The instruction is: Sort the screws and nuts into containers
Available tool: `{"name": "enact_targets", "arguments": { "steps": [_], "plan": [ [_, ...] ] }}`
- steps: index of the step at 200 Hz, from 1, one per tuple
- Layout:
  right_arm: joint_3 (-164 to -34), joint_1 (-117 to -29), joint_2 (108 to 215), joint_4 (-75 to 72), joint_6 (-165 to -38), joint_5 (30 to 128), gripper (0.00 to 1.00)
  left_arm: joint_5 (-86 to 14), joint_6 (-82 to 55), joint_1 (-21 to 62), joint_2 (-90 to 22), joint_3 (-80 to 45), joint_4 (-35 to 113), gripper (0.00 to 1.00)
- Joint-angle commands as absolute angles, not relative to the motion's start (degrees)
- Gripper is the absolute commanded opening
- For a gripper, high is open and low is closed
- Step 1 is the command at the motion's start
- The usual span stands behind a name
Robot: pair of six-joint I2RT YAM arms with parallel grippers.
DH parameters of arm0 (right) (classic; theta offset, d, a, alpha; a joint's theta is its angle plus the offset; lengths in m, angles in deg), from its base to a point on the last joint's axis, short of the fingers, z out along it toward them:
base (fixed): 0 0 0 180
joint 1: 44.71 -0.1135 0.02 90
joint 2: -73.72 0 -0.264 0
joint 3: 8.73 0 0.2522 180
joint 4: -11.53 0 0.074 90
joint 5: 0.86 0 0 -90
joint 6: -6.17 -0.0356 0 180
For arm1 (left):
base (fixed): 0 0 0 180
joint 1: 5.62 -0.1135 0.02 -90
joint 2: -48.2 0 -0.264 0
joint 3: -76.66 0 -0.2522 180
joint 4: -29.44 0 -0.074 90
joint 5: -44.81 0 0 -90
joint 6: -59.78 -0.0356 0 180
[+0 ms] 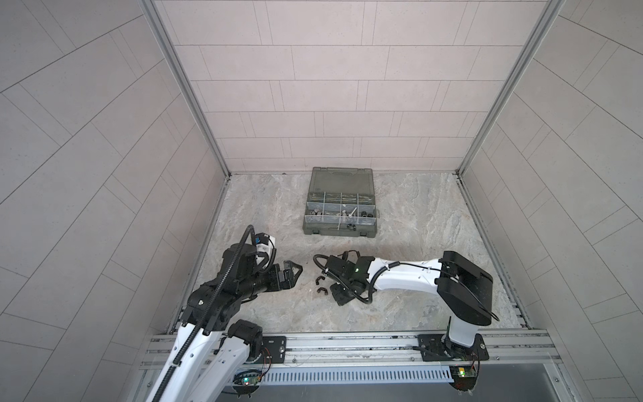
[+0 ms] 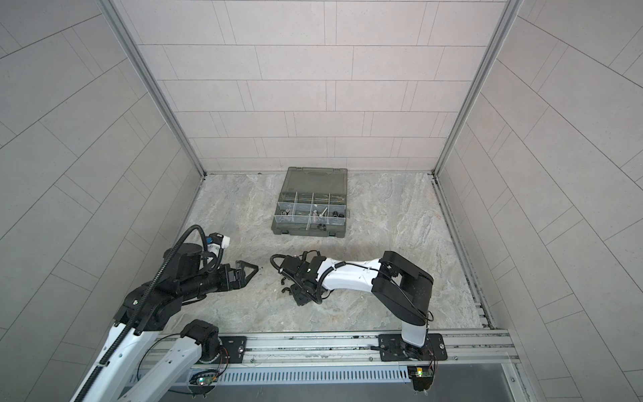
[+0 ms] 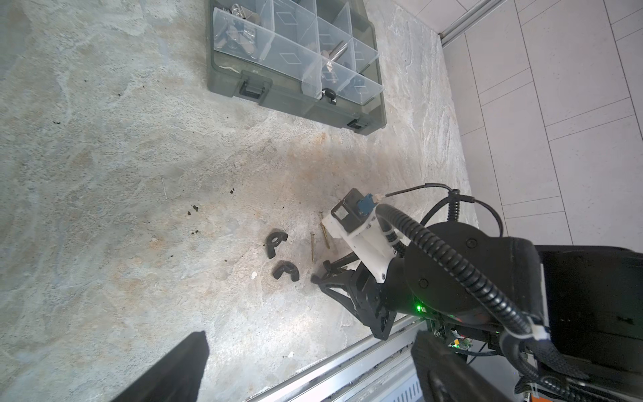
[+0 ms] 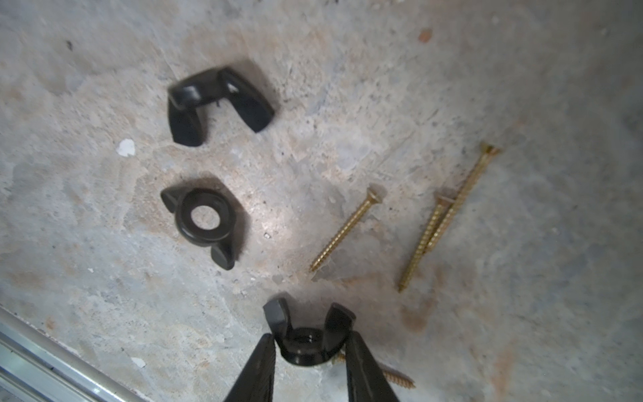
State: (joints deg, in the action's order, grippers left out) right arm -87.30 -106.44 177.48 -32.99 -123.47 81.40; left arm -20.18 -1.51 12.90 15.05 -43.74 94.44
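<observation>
- Right gripper point(image 4: 310, 339) clenched on a black wing nut point(image 4: 302, 348) down at the desk point(image 4: 104, 278); a brass screw point(image 4: 398, 377) beneath is half hidden
- Left gripper point(image 3: 309, 369) spread, empty, its fingers point(image 3: 181, 369) partly cut off
- Organiser case point(image 1: 339, 232) well apart, bare desk between

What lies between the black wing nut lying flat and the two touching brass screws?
A single brass screw, touching neither, shown in the right wrist view.

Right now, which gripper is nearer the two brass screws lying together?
Right. The right gripper, fingers closed on a black wing nut, sits just beside the brass screws; the left gripper hovers open, farther left.
</observation>
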Motion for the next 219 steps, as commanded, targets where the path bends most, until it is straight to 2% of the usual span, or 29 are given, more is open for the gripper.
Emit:
{"name": "enact_targets", "arguments": {
  "steps": [1,129,187,219],
  "plan": [
    [-88.48,-105.97,179.07,-33.52,-122.91,81.60,0.33,-20.92,-1.22,13.06,15.06,-42.92,95.03,0.98],
    [-88.93,-102.83,178.57,-31.76,-122.33,78.56,0.35,-21.29,-1.14,13.02,14.97,-43.09,94.85,0.98],
    [-89.45,-102.28,179.17,-31.60,-122.23,77.61,0.28,-21.36,-1.13,13.05,14.89,-43.17,94.71,0.98],
    [-89.54,-102.01,179.27,-31.52,-122.38,77.14,0.28,-21.28,-1.13,13.06,14.80,-43.17,94.70,0.98]
  ]
}}
